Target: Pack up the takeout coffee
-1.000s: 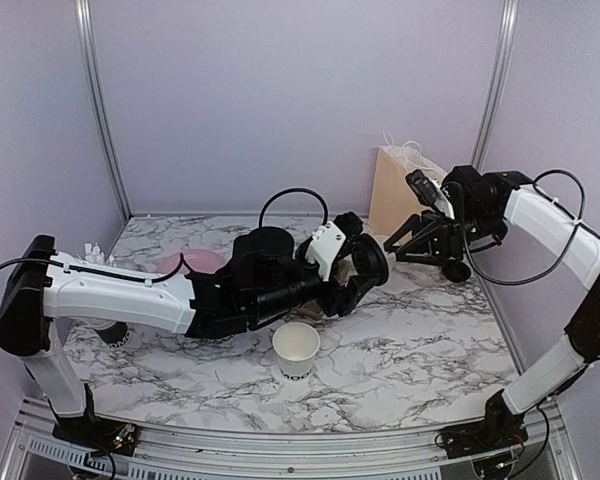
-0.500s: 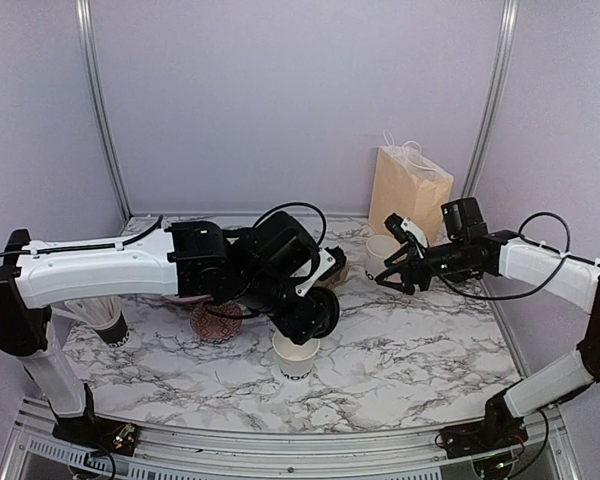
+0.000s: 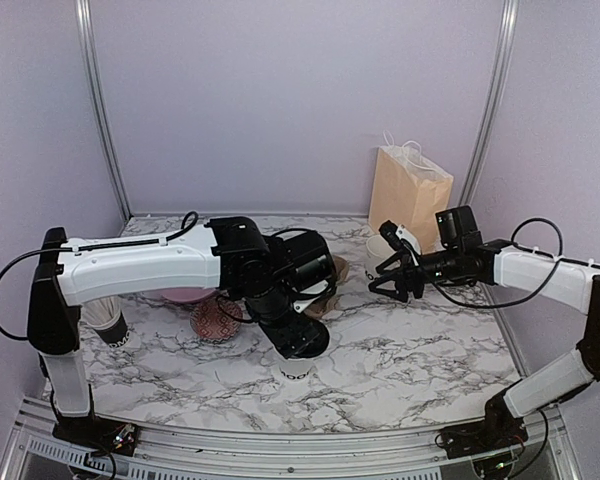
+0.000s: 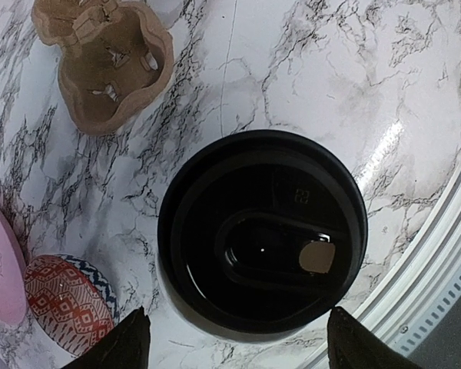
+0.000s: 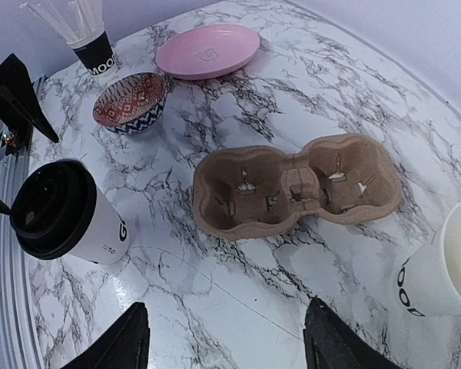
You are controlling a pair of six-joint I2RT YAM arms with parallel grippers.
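**Ana:** What is standing at the far left of the surface [image 3: 430,350]?

**Ben:** A dark cup of straws [image 3: 107,322] is standing there. Next to it a pink plate [image 3: 185,295] is lying, and a patterned bowl [image 3: 216,320] is sitting just in front of the plate.

**Ana:** And what is the left pincer [image 4: 237,310] doing?

**Ben:** It is hanging straight over the lidded cup [image 5: 71,213], near the front edge. Its wrist camera is looking down on the black lid [image 4: 261,192]. The pincer is released: its two fingers [image 4: 131,342] are spreading wide, one on each side of the lid, and I am not seeing them touch it.

**Ana:** Where exactly is this cup standing?

**Ben:** It is standing upright on the marble, apart from the pulp tray [image 5: 296,184], which is lying further back toward the middle.

**Ana:** And to the right?

**Ben:** The right pincer [image 5: 227,304] is hovering low beside the tray, pointing toward it. It is also released and is gripping nothing. An open cup [image 5: 446,265], white with black letters, is standing upright just beside the right end of the tray. A brown paper bag [image 3: 408,190] is standing behind it, against the back wall.
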